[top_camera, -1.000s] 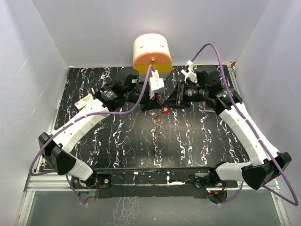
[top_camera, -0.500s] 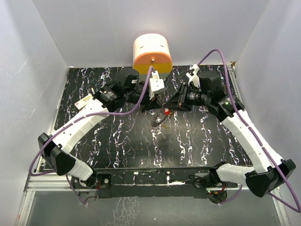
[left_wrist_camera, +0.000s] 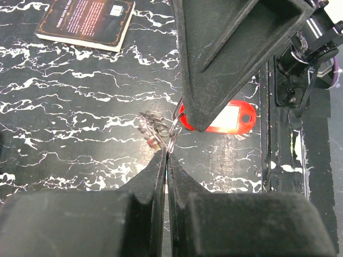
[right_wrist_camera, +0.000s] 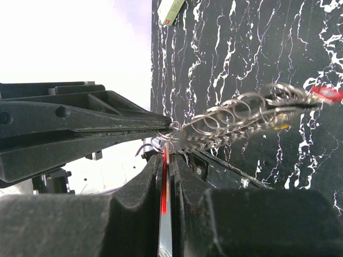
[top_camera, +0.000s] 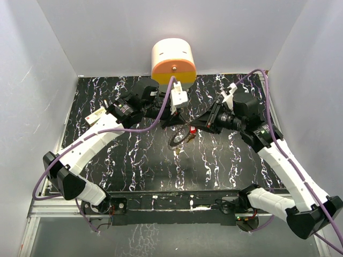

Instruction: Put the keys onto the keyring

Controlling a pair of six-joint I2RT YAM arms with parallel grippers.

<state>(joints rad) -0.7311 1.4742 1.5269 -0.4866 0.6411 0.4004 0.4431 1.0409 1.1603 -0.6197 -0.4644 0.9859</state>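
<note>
Our left gripper [left_wrist_camera: 166,153] pinches the thin silver keyring [left_wrist_camera: 172,138]. Our right gripper [right_wrist_camera: 166,158] pinches the flat red key tag [left_wrist_camera: 228,119] at its three o'clock. We should slide it slowly.

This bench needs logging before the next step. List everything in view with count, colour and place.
ring chain: one, silver linked rings, held where the hands meet, over the table centre
red piece: one, at the chain's far end, too blurred to name
yellowish piece: one, small, on the chain
red tag: one, red with white label, beside the chain
round unit: one, cream and orange, back centre
booklet: one, dark, flat on the table
card: one, pale, left side by the left arm
table: one, black with white veins
left hand: shut on the ring chain
right hand: shut on the red tag
</note>
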